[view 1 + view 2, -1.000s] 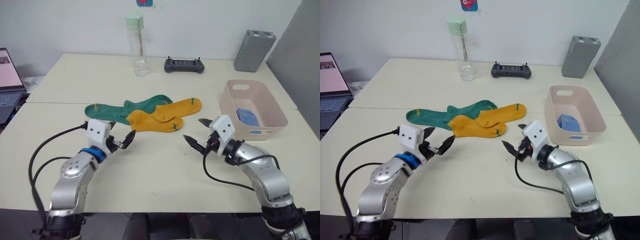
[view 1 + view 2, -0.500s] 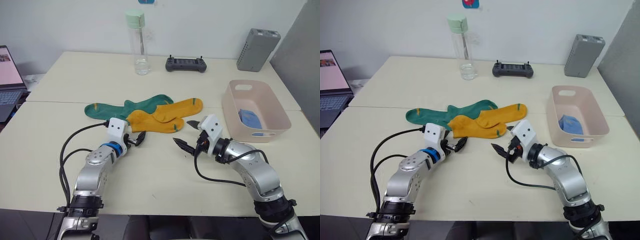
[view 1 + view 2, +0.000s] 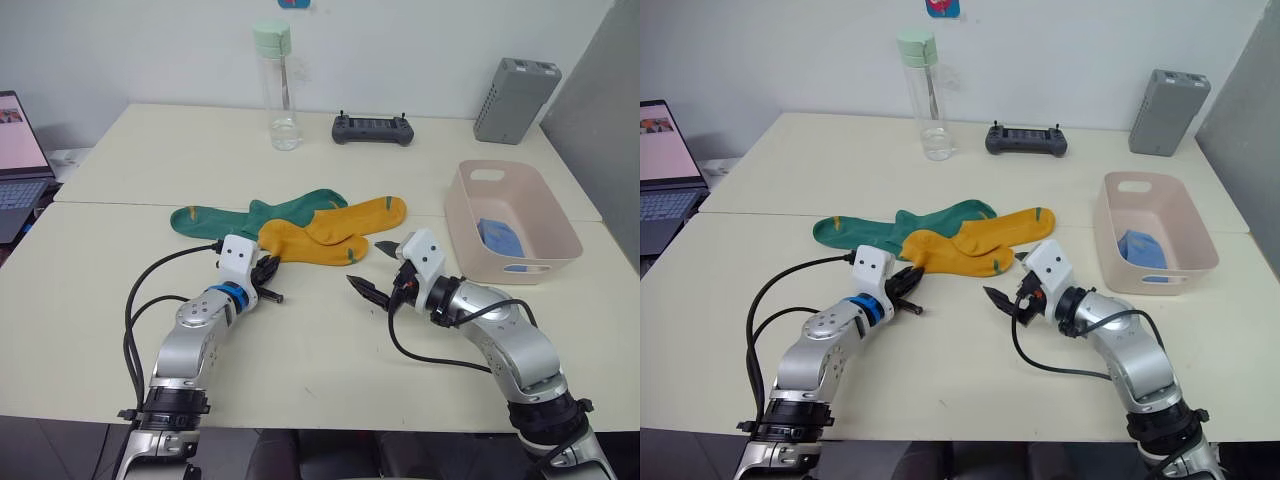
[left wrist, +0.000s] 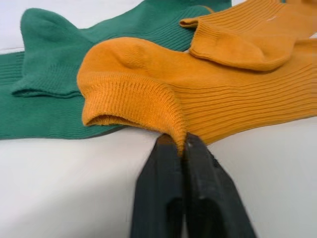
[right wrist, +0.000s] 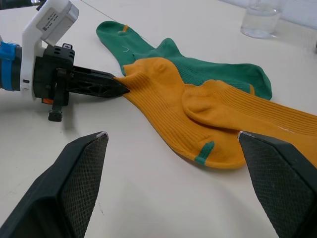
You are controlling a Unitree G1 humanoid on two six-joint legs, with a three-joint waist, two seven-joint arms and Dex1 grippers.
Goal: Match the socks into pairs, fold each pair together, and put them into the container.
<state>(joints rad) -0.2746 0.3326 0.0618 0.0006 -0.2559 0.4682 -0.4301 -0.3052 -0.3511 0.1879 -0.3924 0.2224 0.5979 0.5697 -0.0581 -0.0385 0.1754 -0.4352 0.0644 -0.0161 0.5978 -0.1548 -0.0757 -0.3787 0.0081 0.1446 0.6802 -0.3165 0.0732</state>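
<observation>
The left pincer pinches the cuff edge of a mustard yellow ribbed sock, lying across two dark green socks mid-desk. The right pincer hovers spread nearby. The pale pink plastic tub holds folded blue fabric.

You have two mustard yellow ribbed socks with green marks over two dark green socks with yellow marks. Pale pink container holds light blue fabric.

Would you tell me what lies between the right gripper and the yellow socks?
Only bare table: the right wrist view shows the open right gripper short of the yellow socks, nothing between.
</observation>
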